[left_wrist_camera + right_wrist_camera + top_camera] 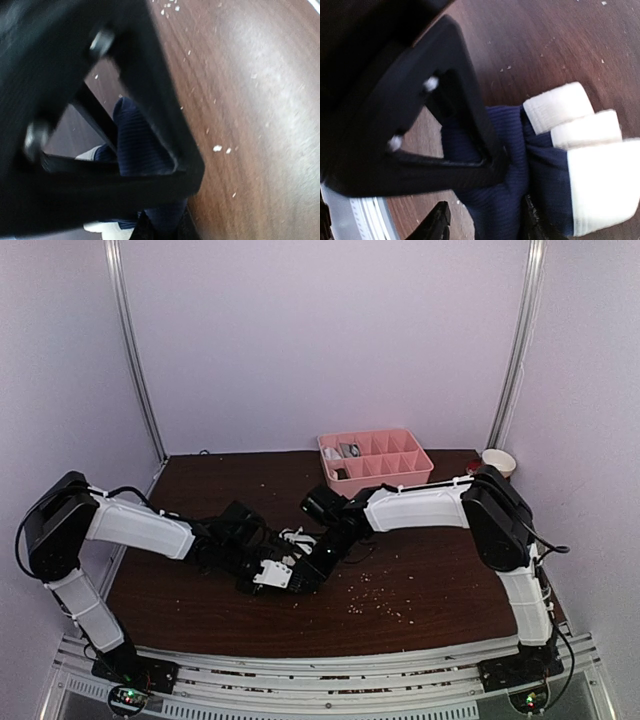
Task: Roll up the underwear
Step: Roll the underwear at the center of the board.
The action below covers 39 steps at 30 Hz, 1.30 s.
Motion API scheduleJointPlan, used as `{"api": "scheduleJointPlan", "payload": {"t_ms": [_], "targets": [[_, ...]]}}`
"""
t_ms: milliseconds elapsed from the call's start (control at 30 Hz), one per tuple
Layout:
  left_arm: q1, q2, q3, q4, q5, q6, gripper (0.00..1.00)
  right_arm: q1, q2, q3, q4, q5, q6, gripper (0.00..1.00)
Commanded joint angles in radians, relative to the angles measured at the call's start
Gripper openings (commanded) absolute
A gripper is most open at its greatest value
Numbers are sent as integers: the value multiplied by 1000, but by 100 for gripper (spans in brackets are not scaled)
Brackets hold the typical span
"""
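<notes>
Underwear (505, 200) of navy cloth with a cream-white waistband (600, 185) lies bunched on the dark brown surface (440, 570), a little left of centre, where the two arms meet. Seen from the right wrist, the waistband is folded into three stacked white bands at the right side of the bundle, and the ribbed navy cloth runs leftward from them, under and against the inner edge of a black finger (465, 115).

From above, the left end effector (290, 575) reaches in from the left and the right end effector (318, 558) comes down from the upper right. Both are right at the bundle and very close to each other.

In the left wrist view, which is blurred, a strip of the navy cloth shows through the open frame of one finger (165, 120) and past its tip, with a bit of white waistband below. Only one finger of each end effector can be made out clearly, so I cannot tell whether either one is spread or pinching the cloth.

Pale crumbs (378, 600) are scattered over the surface to the right of the bundle. A pink compartment tray (385, 482) stands at the far edge, well apart from the underwear, with small items in its left compartments that are too small to identify. A white cup (498, 460) sits just to the right of the tray.
</notes>
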Motion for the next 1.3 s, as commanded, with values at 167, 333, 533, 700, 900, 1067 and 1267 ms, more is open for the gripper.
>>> {"api": "scheduleJointPlan", "payload": {"t_ms": [167,333,533,700,900,1067,1267], "targets": [[51,114,101,-372,190,-78,0,-11,-290,-337,203,119,15,65],[95,183,173,-458,241,-112,0,-5,-483,-562,319,207,17,65],[156,340,353,-626,330,-138,0,110,-672,-761,403,506,-23,63],[202,476,500,-795,397,-115,0,265,-701,-819,478,698,-136,63],[248,587,627,-924,458,-98,0,360,-557,-696,498,888,-243,62],[254,638,679,-955,449,-110,0,361,-387,-548,479,989,-344,61],[254,656,701,-952,430,-126,0,343,-204,-362,443,1039,-408,60]]}}
